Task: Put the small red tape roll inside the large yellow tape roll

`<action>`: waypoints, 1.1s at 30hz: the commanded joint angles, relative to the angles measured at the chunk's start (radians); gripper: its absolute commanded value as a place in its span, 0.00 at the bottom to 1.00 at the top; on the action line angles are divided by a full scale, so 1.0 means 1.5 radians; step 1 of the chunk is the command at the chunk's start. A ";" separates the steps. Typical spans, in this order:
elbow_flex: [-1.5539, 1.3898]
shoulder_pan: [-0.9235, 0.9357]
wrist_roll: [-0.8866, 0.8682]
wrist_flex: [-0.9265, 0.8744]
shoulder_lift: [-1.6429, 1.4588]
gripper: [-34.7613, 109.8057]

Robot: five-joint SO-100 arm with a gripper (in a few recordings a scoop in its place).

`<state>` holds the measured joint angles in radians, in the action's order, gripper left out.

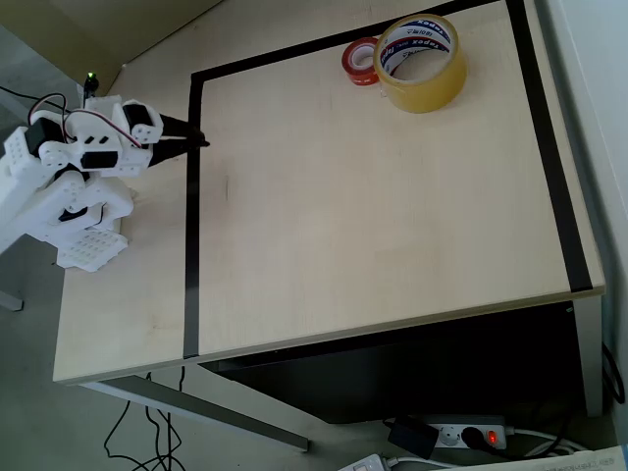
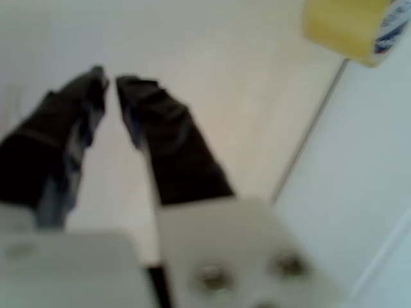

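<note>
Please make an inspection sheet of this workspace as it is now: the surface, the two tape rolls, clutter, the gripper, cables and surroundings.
Surface: pale wooden table with a rectangle of black tape lines; no damage seen.
Job's things: small red tape roll lies flat at the far edge in the overhead view, touching the left side of the large yellow tape roll, not inside it.
Clutter: nothing seen.
Gripper: gripper at the left black line, far from both rolls; in the wrist view the fingertips stand nearly together, holding nothing.
Cables: thin wires on the white arm; cables on the floor below.
Surroundings: power strip with a red light on the floor.
</note>
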<state>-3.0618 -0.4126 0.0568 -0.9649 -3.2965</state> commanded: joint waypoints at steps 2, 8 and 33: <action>0.166 -0.007 0.033 0.096 0.227 0.24; 0.590 -0.025 0.029 -0.037 0.739 0.24; 2.077 0.025 0.206 -0.529 1.747 0.39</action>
<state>-0.6811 -0.3912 0.3375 -1.5693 -0.9219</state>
